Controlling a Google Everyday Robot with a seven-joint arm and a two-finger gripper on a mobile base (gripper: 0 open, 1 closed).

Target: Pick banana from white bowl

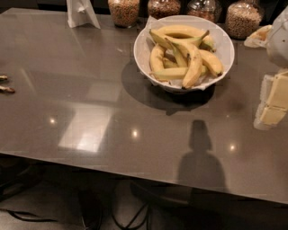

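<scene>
The white bowl stands at the back right of the grey table, lined with white paper. It holds several yellow bananas piled across one another, some with green tips. My gripper, a cream and white body, hangs at the right edge of the view. It is to the right of the bowl, apart from it and a little nearer the front. It touches no banana.
Several glass jars of grains stand along the table's back edge behind the bowl. A white folded stand is at the back left. A small object lies at the left edge. The table's front edge has cables below.
</scene>
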